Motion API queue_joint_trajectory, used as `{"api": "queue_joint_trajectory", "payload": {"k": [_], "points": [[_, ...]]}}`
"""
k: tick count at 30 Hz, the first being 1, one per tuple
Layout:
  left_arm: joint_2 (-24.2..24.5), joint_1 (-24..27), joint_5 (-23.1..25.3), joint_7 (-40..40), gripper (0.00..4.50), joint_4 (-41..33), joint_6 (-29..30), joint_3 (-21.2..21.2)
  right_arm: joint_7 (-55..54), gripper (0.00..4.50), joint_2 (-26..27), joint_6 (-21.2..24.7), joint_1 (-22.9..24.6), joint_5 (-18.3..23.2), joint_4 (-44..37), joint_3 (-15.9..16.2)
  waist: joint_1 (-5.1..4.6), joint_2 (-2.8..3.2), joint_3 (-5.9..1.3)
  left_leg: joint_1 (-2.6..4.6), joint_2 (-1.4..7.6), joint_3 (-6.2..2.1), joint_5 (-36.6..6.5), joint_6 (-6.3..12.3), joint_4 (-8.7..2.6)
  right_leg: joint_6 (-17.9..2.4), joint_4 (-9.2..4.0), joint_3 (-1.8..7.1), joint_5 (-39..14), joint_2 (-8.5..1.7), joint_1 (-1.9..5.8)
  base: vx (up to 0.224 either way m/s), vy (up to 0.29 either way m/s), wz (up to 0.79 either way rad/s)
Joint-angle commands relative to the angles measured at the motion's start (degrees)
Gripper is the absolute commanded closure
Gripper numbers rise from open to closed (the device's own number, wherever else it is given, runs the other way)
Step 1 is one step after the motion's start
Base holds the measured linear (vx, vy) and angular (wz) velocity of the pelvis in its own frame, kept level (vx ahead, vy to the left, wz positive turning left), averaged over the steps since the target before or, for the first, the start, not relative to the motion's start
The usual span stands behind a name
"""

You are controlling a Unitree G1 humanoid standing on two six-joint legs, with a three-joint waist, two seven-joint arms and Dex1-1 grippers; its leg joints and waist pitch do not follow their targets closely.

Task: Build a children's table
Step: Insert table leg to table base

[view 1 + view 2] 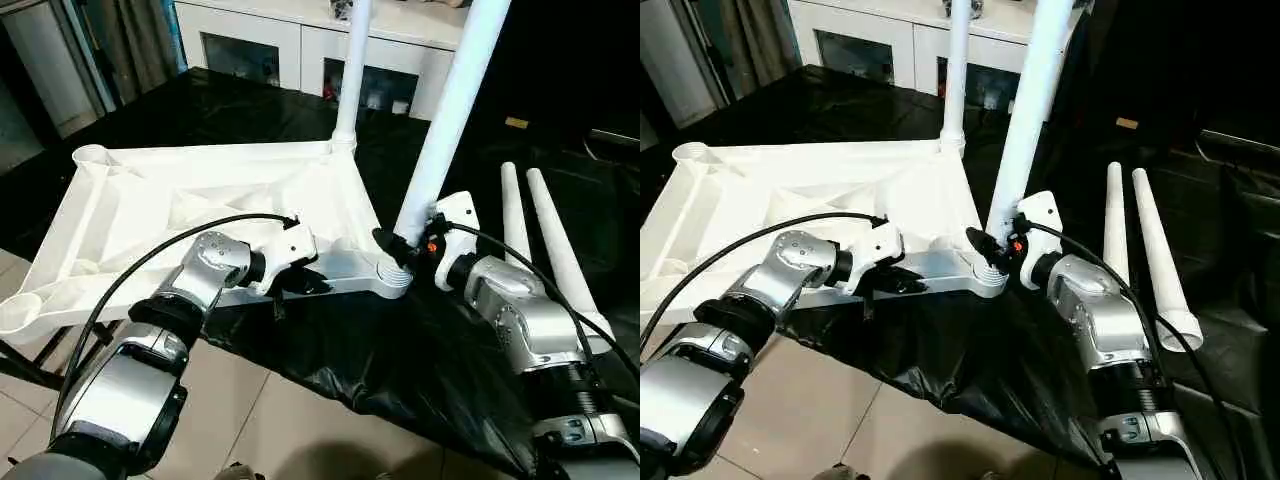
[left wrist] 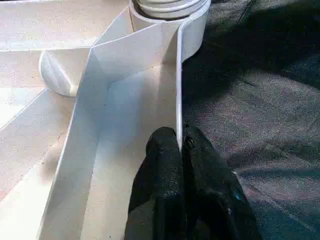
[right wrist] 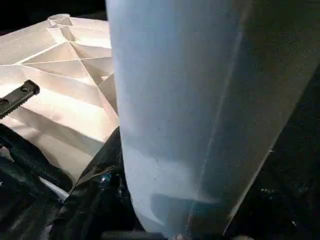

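White plastic rectangular table top (image 1: 200, 200) lies ribbed side up on black sheeting (image 1: 400, 340), two legs standing in its corner sockets.
Right gripper (image 1: 405, 248) grasps the near white tapered tube leg (image 1: 450, 120) just above its ridged collar; left gripper (image 2: 181, 150) is clenched on the top's thin near rim. Far leg (image 1: 350, 75) stands upright; two spare legs (image 1: 545, 235) lie beside the right forearm.

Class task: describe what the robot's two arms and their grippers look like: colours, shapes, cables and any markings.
Both forearms are rounded silver metal segments with black joints. Each ends in a white angular housing carrying black jaws: left gripper, right gripper. A black cable arcs to each housing. The right housing has a small orange spot.
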Motion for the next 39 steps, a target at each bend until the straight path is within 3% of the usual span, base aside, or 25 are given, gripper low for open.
{"api": "queue_joint_trajectory", "payload": {"k": [1, 11, 20, 24, 29, 30, 38, 39], "points": [[1.2, 0.7, 1.0, 0.2, 4.5, 1.8, 1.2, -0.3, 0.2, 2.61, -0.5, -0.4, -0.8, -0.5, 0.8, 0.3, 0.44, -0.24, -3.86, 0.31, 2.42, -1.01, -10.4, 1.13, -4.24, -9.4, -5.47, 3.28, -16.5, -5.7, 3.01, 0.0, 0.0, 0.0], [1.0, 2.6, -1.5, -0.7, 4.5, -2.2, -0.3, 1.3, 0.7, 2.61, 1.2, -2.0, -0.2, 1.6, 5.4, -2.1, 0.25, -0.35, -3.85, 0.17, 2.52, -0.98, -10.2, 1.41, -4.31, -9.7, -5.43, 3.26, -16.3, -5.76, 3.05, 0.0, 0.0, 0.0], [1.6, 3.3, -1.4, 0.4, 4.5, -3.9, -0.2, 1.6, 3.0, 2.61, 2.1, -4.1, 3.9, 4.5, 7.4, -4.6, 0.33, -0.26, -3.8, 0.32, 2.55, -0.87, -10.7, 1.75, -4.36, -9.6, -5.63, 3.29, -16.8, -5.75, 2.91, 0.0, 0.0, 0.0], [1.7, 3.5, -0.7, 2.2, 4.5, -4.0, -0.1, 1.6, 3.5, 2.61, 2.8, -7.3, 6.7, 5.4, 7.7, -6.0, 0.49, -0.32, -3.74, 0.39, 2.55, -0.84, -11.0, 1.88, -4.41, -9.4, -5.78, 3.31, -17.4, -5.84, 2.84, 0.0, 0.0, 0.0], [1.6, 3.4, -0.3, 3.2, 4.5, -3.8, 0.1, 1.5, 1.8, 2.61, 2.3, -11.2, 10.0, 2.4, 5.6, -4.3, 0.57, -0.27, -3.72, 0.39, 2.57, -0.9, -11.0, 1.78, -4.57, -8.9, -5.82, 3.27, -18.0, -5.69, 2.79, 0.0, 0.0, 0.0], [1.5, 3.3, -0.3, 3.5, 4.5, -3.6, 0.2, 1.5, 0.5, 2.61, 1.6, -12.7, 10.6, -0.3, 4.9, -2.7, 0.57, 0.09, -3.68, 0.43, 2.55, -0.94, -11.2, 1.58, -4.6, -8.8, -5.86, 3.28, -18.3, -5.7, 2.73, 0.0, 0.0, 0.0], [1.6, 3.5, 0.2, 3.3, 4.5, -3.7, 0.2, 1.1, 1.3, 2.61, 0.1, -10.5, 8.8, -3.9, 4.0, 1.9, 0.29, -0.09, -3.52, 0.62, 2.54, -0.97, -12.4, 1.6, -4.85, -8.8, -6.12, 3.29, -19.2, -5.58, 2.86, 0.0, 0.0, 0.0], [1.7, 3.7, 0.3, 3.2, 4.5, -3.9, 0.2, 1.0, 2.4, 2.61, -0.4, -9.6, 8.2, -4.2, 4.2, 3.1, 0.19, -0.38, -3.44, 0.71, 2.58, -0.96, -13.0, 1.58, -4.91, -8.7, -6.29, 3.26, -20.2, -5.63, 2.86, 0.0, 0.0, 0.0]]}}
